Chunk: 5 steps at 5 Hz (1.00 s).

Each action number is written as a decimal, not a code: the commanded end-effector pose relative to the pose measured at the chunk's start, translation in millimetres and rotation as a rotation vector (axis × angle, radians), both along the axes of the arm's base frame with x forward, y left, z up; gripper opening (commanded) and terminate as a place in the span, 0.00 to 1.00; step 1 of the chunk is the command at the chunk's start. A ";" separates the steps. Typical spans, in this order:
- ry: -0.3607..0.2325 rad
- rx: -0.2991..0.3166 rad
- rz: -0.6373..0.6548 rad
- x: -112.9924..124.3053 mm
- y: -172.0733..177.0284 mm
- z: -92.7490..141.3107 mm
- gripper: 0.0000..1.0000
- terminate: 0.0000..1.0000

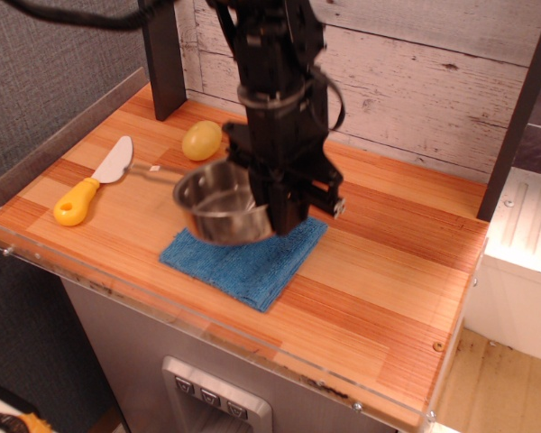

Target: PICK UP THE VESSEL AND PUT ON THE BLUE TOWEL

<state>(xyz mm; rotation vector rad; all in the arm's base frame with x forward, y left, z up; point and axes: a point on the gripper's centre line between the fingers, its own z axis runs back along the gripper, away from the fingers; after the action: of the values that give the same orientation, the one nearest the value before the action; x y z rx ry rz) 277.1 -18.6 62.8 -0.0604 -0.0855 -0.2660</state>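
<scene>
Wooden planks in warm stripes make up the table (388,271), on which everything is set. Near its middle the blue towel (252,262) is spread, partly covered from above. The vessel (218,203) is gripped at its 3 o'clock rim by the black pincer (279,203) and held over the towel's upper part. At 10 o'clock from the towel a yellow-handled knife (95,182) is seen, and at 12 o'clock a yellow fruit (201,140).

No readable text or labels

vessel (218,204) and arm hide much of blue towel (243,262).
</scene>
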 end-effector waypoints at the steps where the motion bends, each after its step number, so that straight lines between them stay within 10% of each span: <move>1: 0.010 -0.003 0.032 -1.9 5.0 -0.8 0.00 0.00; 4: 0.038 -0.018 0.017 -1.6 0.4 -12.7 0.00 0.00; 5: 0.044 -0.025 0.004 -2.0 -2.2 -11.3 1.00 0.00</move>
<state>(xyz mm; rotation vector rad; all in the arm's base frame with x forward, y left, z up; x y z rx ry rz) 274.2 -12.5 38.3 -0.0952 -0.0072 -0.2495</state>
